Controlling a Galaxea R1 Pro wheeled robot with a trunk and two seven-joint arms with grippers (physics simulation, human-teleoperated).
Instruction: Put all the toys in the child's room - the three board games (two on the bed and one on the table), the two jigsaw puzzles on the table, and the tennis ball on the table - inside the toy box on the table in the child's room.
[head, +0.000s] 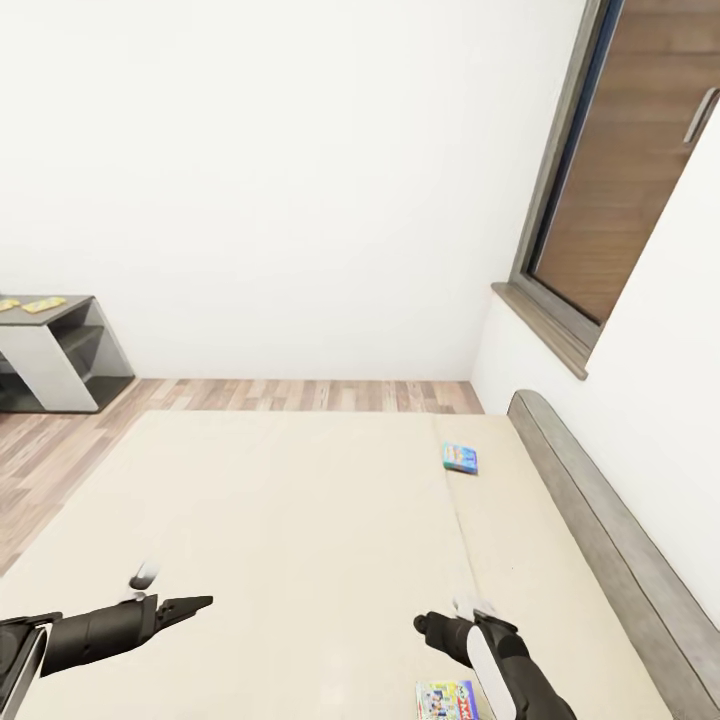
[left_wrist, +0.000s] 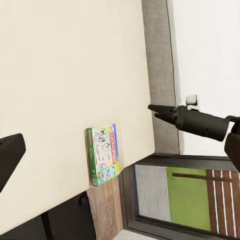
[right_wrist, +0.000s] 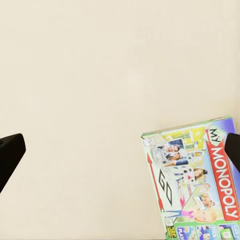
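Hovering over the wide beige bed (head: 300, 520): right fingers (right_wrist: 10, 155) spread; left fingers (head: 190, 606) impossible to tell. Lying half cut off, white-and-green board game box (right_wrist: 195, 180); smaller blue game box (head: 460, 458) beyond.

Beige bed (head: 300, 520): blue game box (head: 460, 458) near headboard, Monopoly box (head: 447, 699) closer to me.

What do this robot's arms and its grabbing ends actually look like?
Both arms are dark, nearly black tubes with white sections near the wrists. The left gripper tapers to a pointed black tip, with a small white knob just behind it. The right gripper ends in a blunt black tip past a glossy white cuff.
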